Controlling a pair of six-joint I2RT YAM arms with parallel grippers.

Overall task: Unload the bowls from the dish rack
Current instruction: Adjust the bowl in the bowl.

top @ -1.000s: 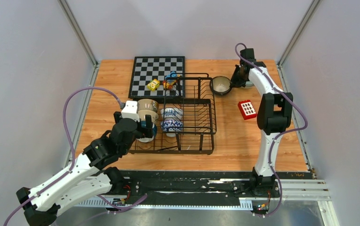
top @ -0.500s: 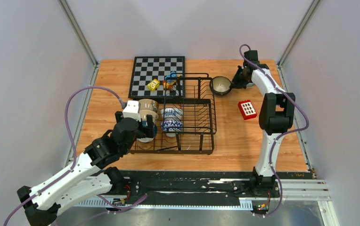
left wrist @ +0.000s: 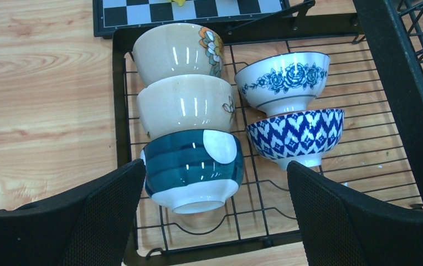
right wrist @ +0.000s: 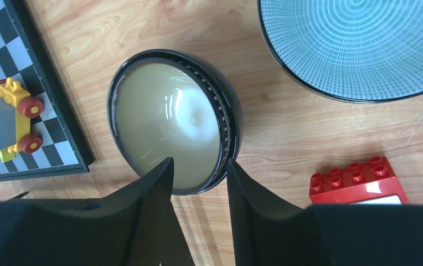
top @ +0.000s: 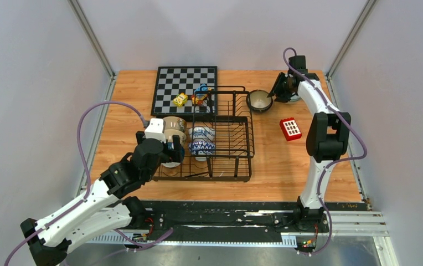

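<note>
Your right hand (right wrist: 199, 162) has its fingers a little apart, held clear above the near rim of the dark bowl (right wrist: 168, 119) and pinching nothing. That bowl, glossy beige inside, sits upright on the desk (right wrist: 287, 127), outside the dish rack (top: 237, 166) and just beside the chessboard (right wrist: 10, 50), where a toy car (right wrist: 10, 113) stands. A pale ringed bowl (right wrist: 359, 44) and a red block (right wrist: 356, 180) lie near it on the desk. Your left hand (left wrist: 216, 169) is spread wide over the rack's left side, one finger on each side of the teal banded bowl (left wrist: 190, 169), apart from it. That bowl lies on its side in the rack, in a row with two beige bowls (left wrist: 184, 105). Beside them, two blue-and-white bowls (left wrist: 297, 136) also lie in the rack on their sides.
</note>
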